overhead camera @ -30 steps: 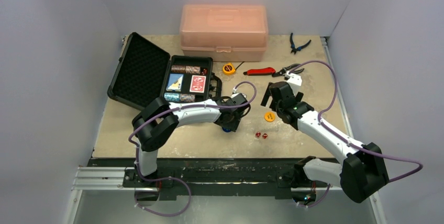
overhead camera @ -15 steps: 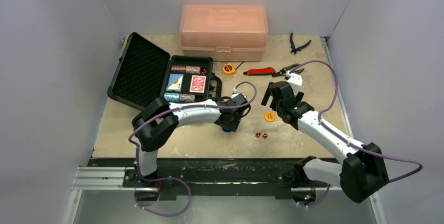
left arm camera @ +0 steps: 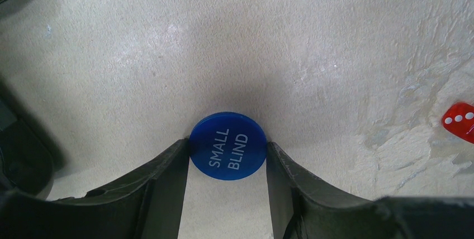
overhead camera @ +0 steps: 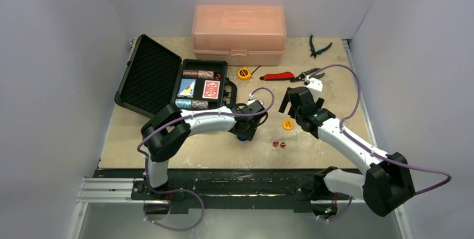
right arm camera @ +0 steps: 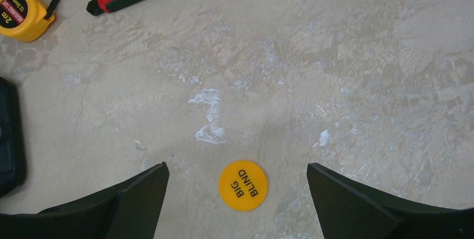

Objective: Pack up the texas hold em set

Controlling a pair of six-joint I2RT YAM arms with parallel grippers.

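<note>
Left jaws gripping blue disc (left arm camera: 227, 146) marked SMALL BLIND, one jaw pressing each side, disc lying flat on worktop (overhead camera: 223, 151). Right jaws standing wide open, hovering over yellow disc (right arm camera: 243, 185) marked BIG BLIND, touching nothing. Two red dice (overhead camera: 278, 144) lying on worktop between arms, near blue disc. Black briefcase (overhead camera: 148, 77) sitting open at left rear, lid swung out leftward, chip stacks (overhead camera: 198, 74) and card decks (overhead camera: 211, 89) lying inside.

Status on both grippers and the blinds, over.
Left gripper shut on blue disc. Right gripper open over yellow disc. Case open, red dice loose nearby.
</note>
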